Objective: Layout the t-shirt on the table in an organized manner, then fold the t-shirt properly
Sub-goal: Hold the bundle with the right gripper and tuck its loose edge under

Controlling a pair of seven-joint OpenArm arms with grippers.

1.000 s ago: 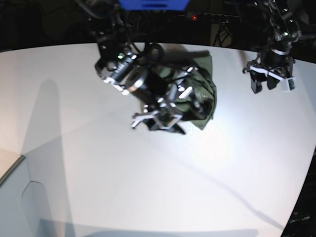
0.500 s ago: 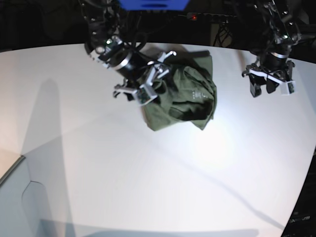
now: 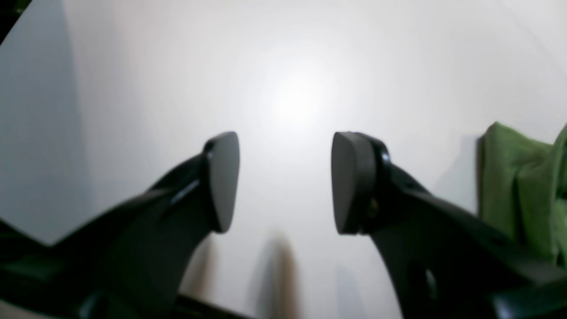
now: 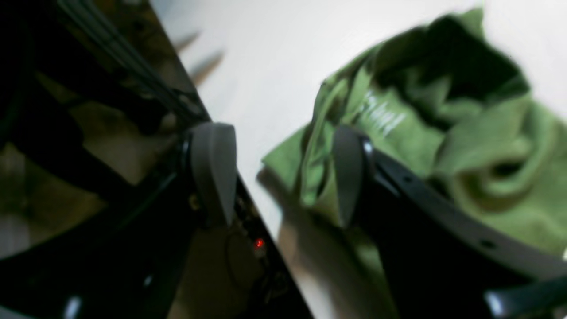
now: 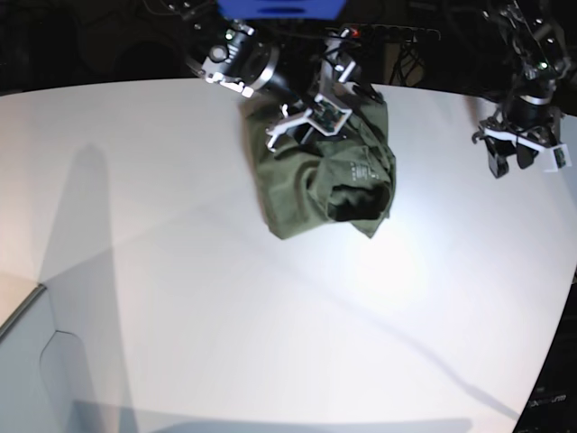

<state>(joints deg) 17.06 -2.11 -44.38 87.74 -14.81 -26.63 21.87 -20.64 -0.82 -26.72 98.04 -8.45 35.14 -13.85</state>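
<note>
One crumpled olive-green t-shirt (image 5: 325, 176) and two arms share the white worktop (image 5: 225, 316), which has dark clutter behind its curved far edge. The right gripper (image 5: 311, 113), jaws spread and grasping nothing, hovers at the shirt's far edge. The left gripper (image 5: 523, 153), jaws likewise released, hangs over bare worktop well apart from the shirt.

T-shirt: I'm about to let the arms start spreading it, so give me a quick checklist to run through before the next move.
1. T-shirt fully on the table: ok, lying near the far edge.
2. Shirt laid flat: not ok, bunched in a crumpled heap.
3. Right gripper open: ok, nothing between the pads.
4. Right gripper at the shirt: ok, over its far edge; contact cannot tell.
5. Left gripper open and empty: ok.
6. Left gripper at the shirt: not ok, over bare table beside it.
</note>
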